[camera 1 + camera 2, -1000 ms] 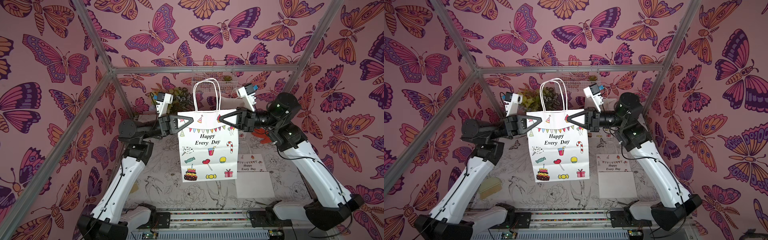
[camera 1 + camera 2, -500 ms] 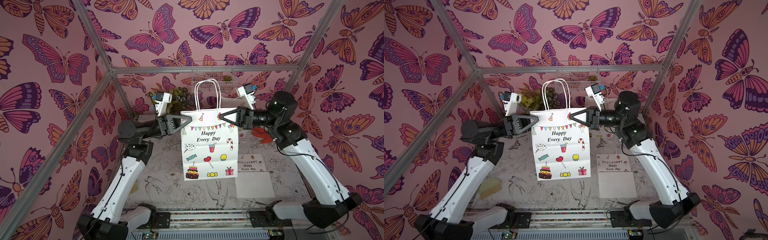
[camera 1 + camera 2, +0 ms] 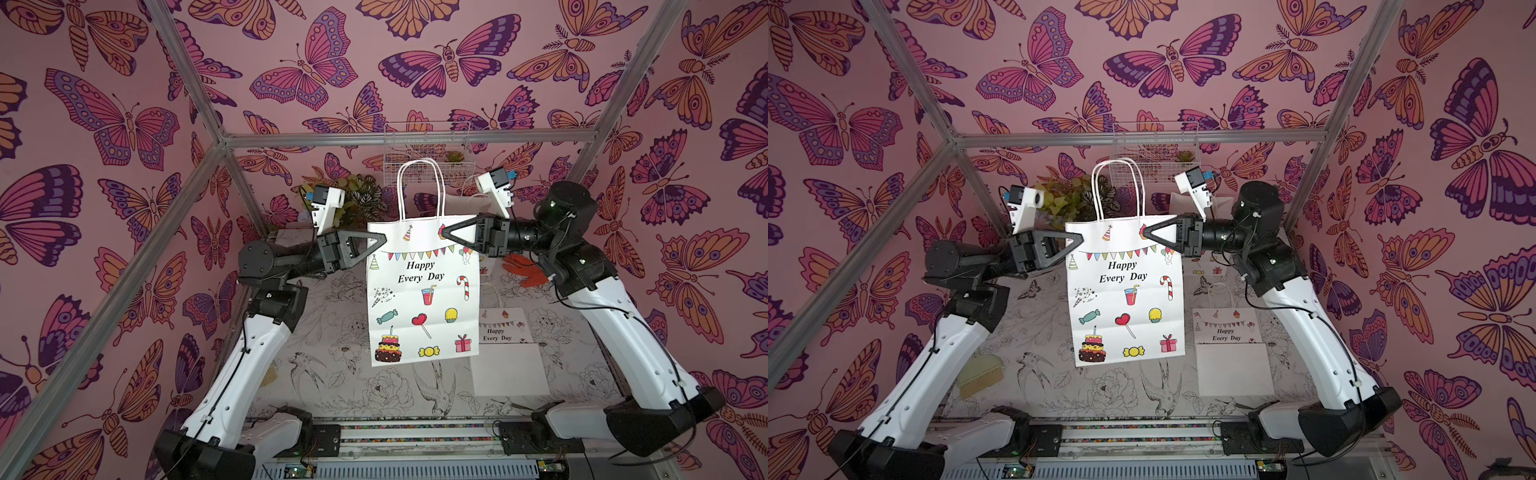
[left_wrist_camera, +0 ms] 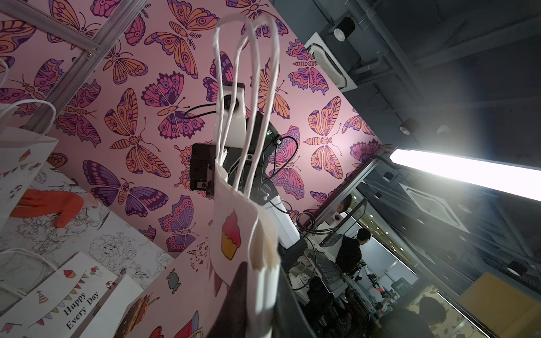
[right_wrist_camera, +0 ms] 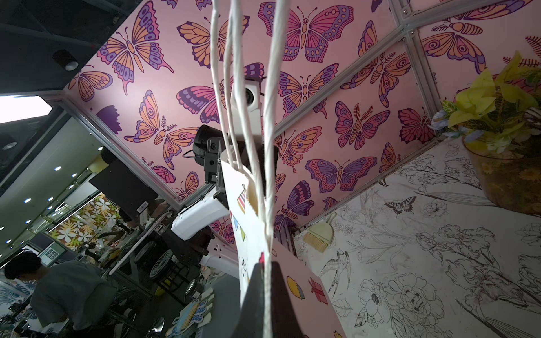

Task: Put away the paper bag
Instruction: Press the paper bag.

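A white paper bag point(image 3: 422, 291) point(image 3: 1125, 291) printed "Happy Every Day" hangs flat in the air above the table, its twisted handles point(image 3: 419, 187) standing upright. My left gripper point(image 3: 383, 240) point(image 3: 1079, 240) is shut on the bag's top left corner. My right gripper point(image 3: 444, 232) point(image 3: 1146, 233) is shut on the top edge near the right corner. In the left wrist view the left gripper point(image 4: 260, 281) pinches the folded bag point(image 4: 234, 234) edge. In the right wrist view the right gripper point(image 5: 265, 269) pinches the paper of the bag point(image 5: 248, 234) below the handles.
A second, folded bag point(image 3: 505, 353) lies flat on the table at the right. A wire basket point(image 3: 426, 153) hangs on the back wall behind the handles. A potted plant point(image 3: 357, 199) stands at the back left, an orange glove point(image 3: 525, 270) at the back right, a small brush point(image 3: 980, 374) front left.
My left gripper let go of the bag's corner for a moment and shut on it again. The bag has shifted slightly to the right. The right gripper kept its grip.
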Available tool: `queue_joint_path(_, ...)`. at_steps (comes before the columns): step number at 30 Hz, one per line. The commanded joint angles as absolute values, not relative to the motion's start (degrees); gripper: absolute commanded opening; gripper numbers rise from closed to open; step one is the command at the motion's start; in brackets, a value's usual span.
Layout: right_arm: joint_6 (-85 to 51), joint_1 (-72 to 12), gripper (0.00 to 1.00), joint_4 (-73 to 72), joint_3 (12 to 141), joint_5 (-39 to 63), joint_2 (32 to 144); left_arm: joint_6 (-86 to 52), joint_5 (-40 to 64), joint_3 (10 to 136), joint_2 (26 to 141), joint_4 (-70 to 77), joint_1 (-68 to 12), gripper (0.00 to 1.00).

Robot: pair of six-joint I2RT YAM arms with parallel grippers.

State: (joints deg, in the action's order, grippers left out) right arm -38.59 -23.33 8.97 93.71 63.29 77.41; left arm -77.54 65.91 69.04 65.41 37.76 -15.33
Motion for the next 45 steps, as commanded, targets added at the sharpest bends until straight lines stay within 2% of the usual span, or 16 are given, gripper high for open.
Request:
queue_joint_path(1, -36.41, -22.9, 0.0, 11.99, 93.16, 63.98, 75.92, -73.64, 65.42, 68.5, 63.59, 35.4, -15.56, 0.04)
queue_joint_path(3, -36.21, -22.94, 0.0, 12.56, 93.01, 64.06, 75.6, -72.06, 65.14, 68.39, 63.24, 33.35, -15.56, 0.0)
queue_joint_path(5, -36.3, -22.94, 0.07, 12.74, 92.77, 64.29, 75.31, -70.57, 64.7, 68.41, 62.87, 31.35, -15.56, 0.0)
queue_joint_path(9, -38.35, -22.94, 0.35, 9.82, 90.59, 66.03, 73.85, -69.35, 63.94, 68.64, 62.38, 29.36, -15.62, 0.0)
queue_joint_path(13, -45.7, -22.94, 0.65, -1.17, 85.17, 69.26, 71.47, -69.59, 63.49, 69.06, 62.32, 29.36, -15.56, 0.0)
queue_joint_path(15, -48.79, -23.04, 0.73, -5.36, 82.79, 70.33, 70.29, -69.77, 63.2, 69.27, 62.35, 29.39, -15.56, 0.0)
queue_joint_path(17, -49.74, -23.15, 0.76, -7.04, 81.05, 70.74, 68.94, -70.51, 62.8, 69.45, 62.41, 30.24, -15.56, 0.0)
queue_joint_path(22, -49.44, -23.89, 0.68, -7.4, 78.56, 71.1, 66.63, -78.17, 61.89, 68.68, 64.29, 40.4, -15.56, 0.0)
queue_joint_path(25, -49.5, -24.32, 0.48, -7.38, 78.59, 71.28, 66.47, -83.13, 61.18, 68.2, 65.71, 47.54, -15.56, 0.0)
queue_joint_path(30, -49.2, -24.35, 0.17, -6.86, 79.3, 70.68, 66.94, -84.86, 61.47, 67.67, 66.02, 49.51, -15.56, 0.0)
queue_joint_path(33, -48.91, -24.34, 0.06, -6.21, 80.09, 69.97, 67.32, -84.99, 62.26, 67.5, 65.53, 49.27, -15.6, 0.02)
queue_joint_path(35, -47.97, -24.18, 0.0, -4.35, 81.04, 69.12, 67.86, -84.99, 62.91, 67.34, 65.23, 49.04, -15.56, 0.15)
queue_joint_path(37, -47.69, -23.68, 0.0, -3.64, 81.87, 68.42, 68.37, -84.99, 63.85, 67.49, 64.8, 48.95, -15.6, 0.34)
queue_joint_path(41, -49.42, -21.72, 0.0, -5.28, 82.65, 68.1, 69.45, -84.98, 65.56, 67.42, 64.17, 48.53, -16.3, 0.65)
queue_joint_path(43, -51.6, -20.78, 0.0, -8.11, 82.73, 68.38, 70.14, -84.99, 66.48, 67.35, 64.08, 48.24, -17.23, 0.73)
queue_joint_path(45, -52.56, -20.27, 0.0, -9.22, 83.37, 68.62, 71.02, -84.54, 67.49, 67.33, 63.83, 47.62, -18.07, 0.76)
